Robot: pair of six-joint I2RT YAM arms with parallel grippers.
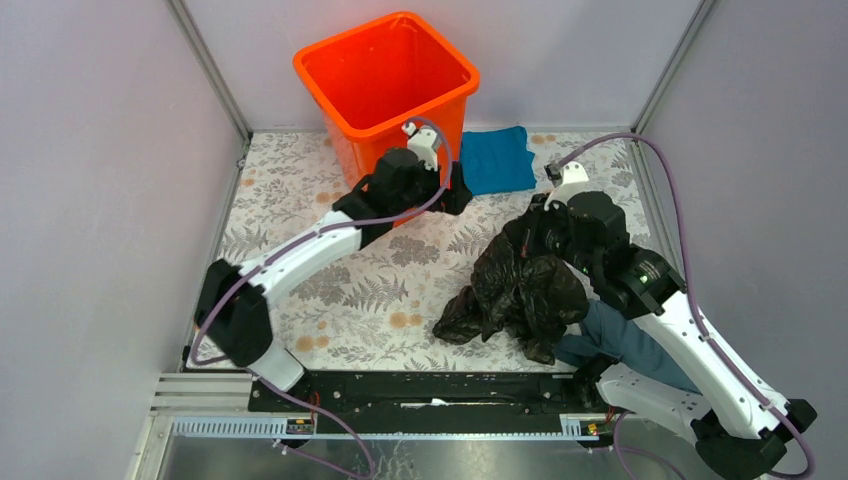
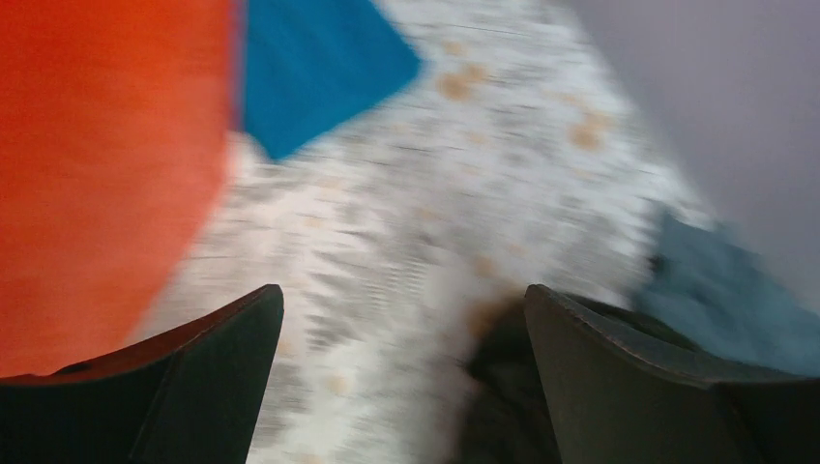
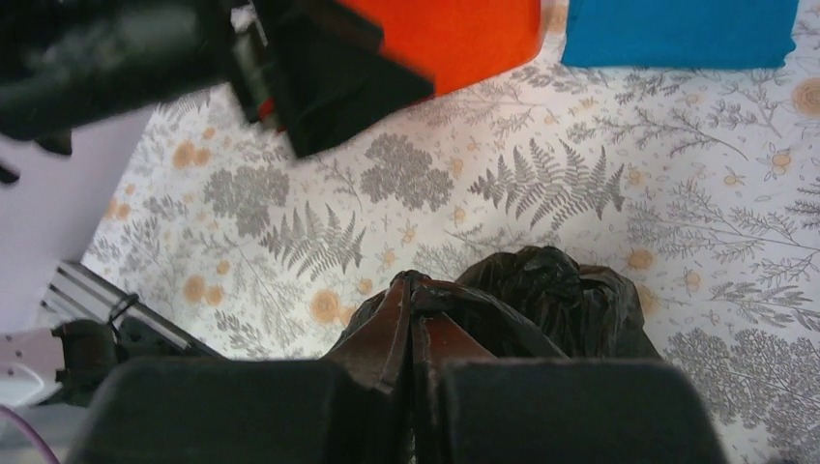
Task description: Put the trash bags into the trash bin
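Note:
The orange trash bin stands upright at the back of the table and looks empty inside. The black trash bag hangs crumpled right of centre, its lower end on the table. My right gripper is shut on the bag's top; in the right wrist view the fingers pinch a fold of the bag. My left gripper is open and empty beside the bin's front right corner. In the blurred left wrist view the left gripper is spread, with the bin wall at left and the bag low between the jaws.
A bright blue cloth lies right of the bin, also in the left wrist view and right wrist view. A grey-blue cloth lies under my right arm. Grey walls close in the floral table on three sides.

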